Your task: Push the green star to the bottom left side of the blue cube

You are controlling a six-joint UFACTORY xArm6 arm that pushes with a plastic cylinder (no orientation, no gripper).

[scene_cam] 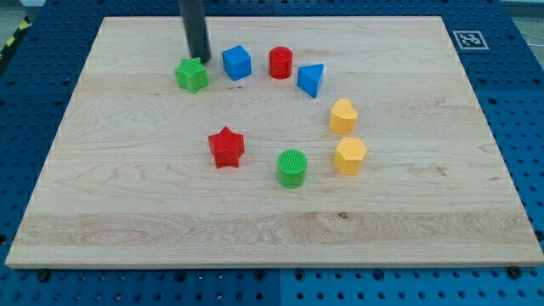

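Note:
The green star lies near the view's top left on the wooden board. The blue cube sits just to its right and slightly higher, with a small gap between them. My tip is at the green star's upper right edge, touching or nearly touching it, between the star and the cube.
A red cylinder and a blue triangular block stand right of the cube. A yellow heart and a yellow hexagon are at the right. A red star and a green cylinder sit mid-board.

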